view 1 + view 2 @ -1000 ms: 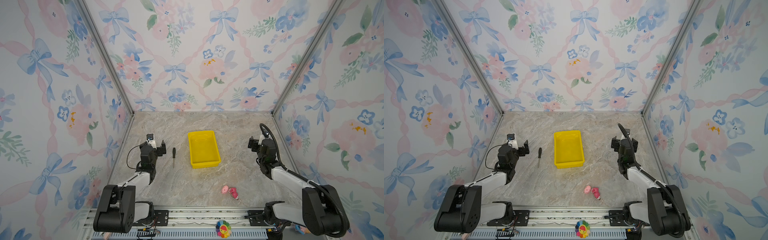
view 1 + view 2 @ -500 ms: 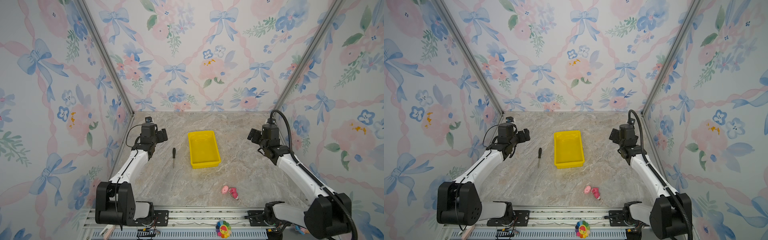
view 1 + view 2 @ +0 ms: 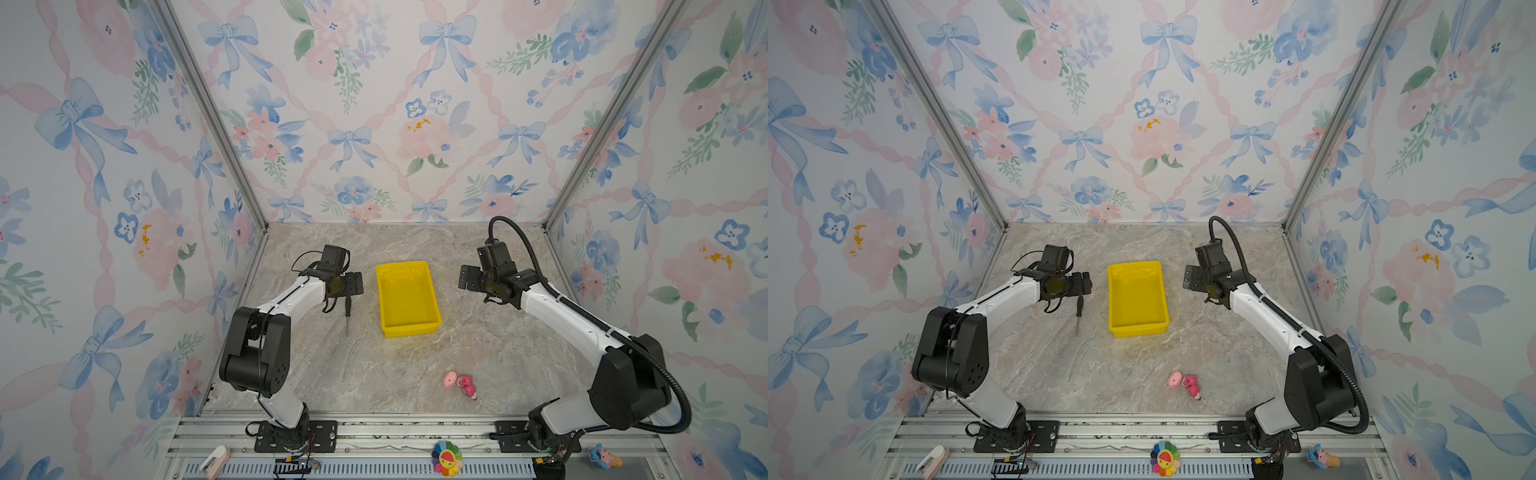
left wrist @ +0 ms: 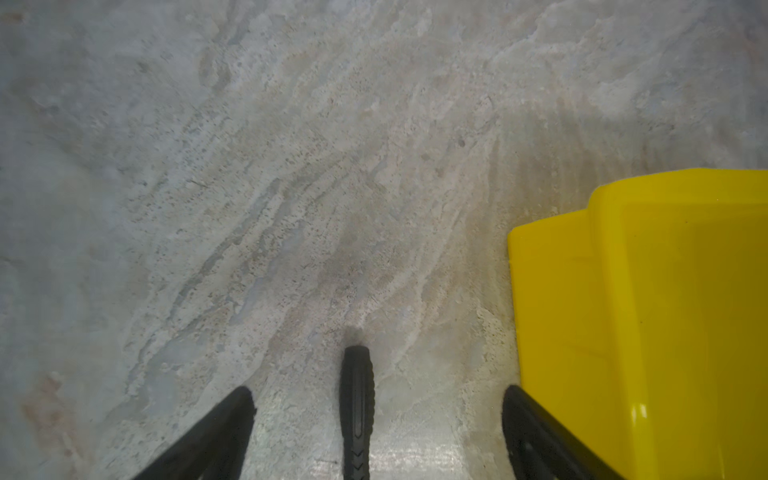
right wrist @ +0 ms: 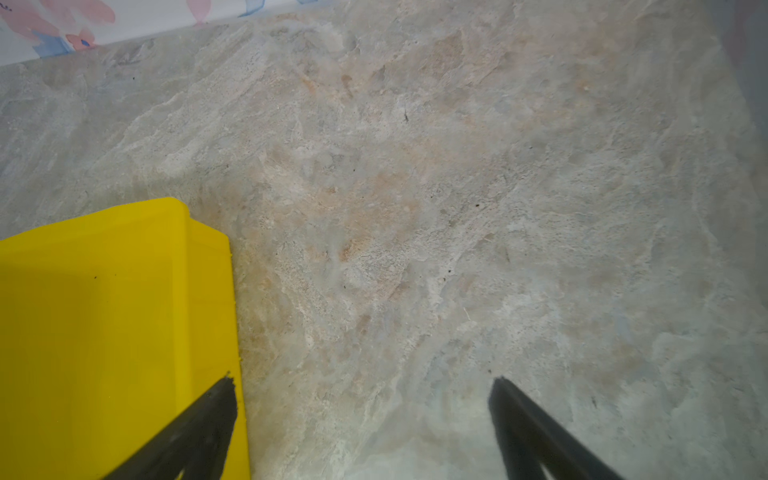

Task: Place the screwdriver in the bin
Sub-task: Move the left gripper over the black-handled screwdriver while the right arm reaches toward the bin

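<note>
The screwdriver (image 3: 347, 311) lies on the marble table left of the bin (image 3: 409, 330), black handle toward the back wall, thin shaft pointing to the front. In both top views my left gripper (image 3: 352, 284) hangs over the far end of the handle. The left wrist view shows it open (image 4: 378, 395), the handle (image 4: 356, 415) lying between the fingers without touching them and the yellow bin (image 4: 644, 311) just beside one finger. My right gripper (image 3: 467, 278) is open (image 5: 361, 386) and empty above bare table to the right of the bin (image 5: 104, 311).
A small pink toy (image 3: 459, 382) lies on the table toward the front right. A colourful flower toy (image 3: 446, 457) sits on the front rail. Floral walls close in the table on three sides.
Both arms have unfolded and reached toward the back. The left gripper has come over the screwdriver's handle; the right gripper has come to the bin's right side. Screwdriver and bin have not moved.
</note>
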Controlling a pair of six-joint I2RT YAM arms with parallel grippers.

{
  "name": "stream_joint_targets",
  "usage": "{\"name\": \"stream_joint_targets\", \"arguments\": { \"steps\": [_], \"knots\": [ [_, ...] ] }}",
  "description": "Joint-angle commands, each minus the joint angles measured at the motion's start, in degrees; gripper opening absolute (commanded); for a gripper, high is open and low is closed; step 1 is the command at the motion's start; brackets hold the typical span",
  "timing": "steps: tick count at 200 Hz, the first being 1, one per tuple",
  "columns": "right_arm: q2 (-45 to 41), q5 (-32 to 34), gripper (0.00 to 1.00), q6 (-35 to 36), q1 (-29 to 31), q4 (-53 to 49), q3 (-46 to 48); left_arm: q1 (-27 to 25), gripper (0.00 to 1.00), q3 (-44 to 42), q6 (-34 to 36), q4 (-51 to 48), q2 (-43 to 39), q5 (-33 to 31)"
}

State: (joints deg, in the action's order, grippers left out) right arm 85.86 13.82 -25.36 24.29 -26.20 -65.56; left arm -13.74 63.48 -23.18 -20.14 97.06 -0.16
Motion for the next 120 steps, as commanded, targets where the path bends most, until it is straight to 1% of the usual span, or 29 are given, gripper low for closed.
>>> {"name": "stream_joint_targets", "arguments": {
  "steps": [1, 24, 50, 75, 120],
  "knots": [
    [1.5, -0.2, 0.97, -1.1, 2.1, -2.1, -2.8, -0.7, 0.88, 2.4, -1.4, -3.3, 3.2, 0.0],
    [3.3, 0.7, 0.97, -0.7, 4.0, -2.9, -4.8, -1.5, 0.82, 3.6, -0.9, -4.4, 5.5, -1.7],
    [5.0, 0.6, 0.97, -0.3, 5.3, -3.0, -6.2, -2.6, 0.78, 3.8, -0.6, -5.2, 7.5, -3.6],
    [5.8, 0.3, 0.97, -0.2, 6.0, -2.6, -7.0, -3.7, 0.75, 3.6, -0.6, -5.4, 8.8, -5.2],
    [6.4, 0.0, 0.97, 0.1, 6.6, -2.4, -7.7, -4.6, 0.63, 3.2, -1.2, -5.4, 10.7, -6.7]
  ]
}}
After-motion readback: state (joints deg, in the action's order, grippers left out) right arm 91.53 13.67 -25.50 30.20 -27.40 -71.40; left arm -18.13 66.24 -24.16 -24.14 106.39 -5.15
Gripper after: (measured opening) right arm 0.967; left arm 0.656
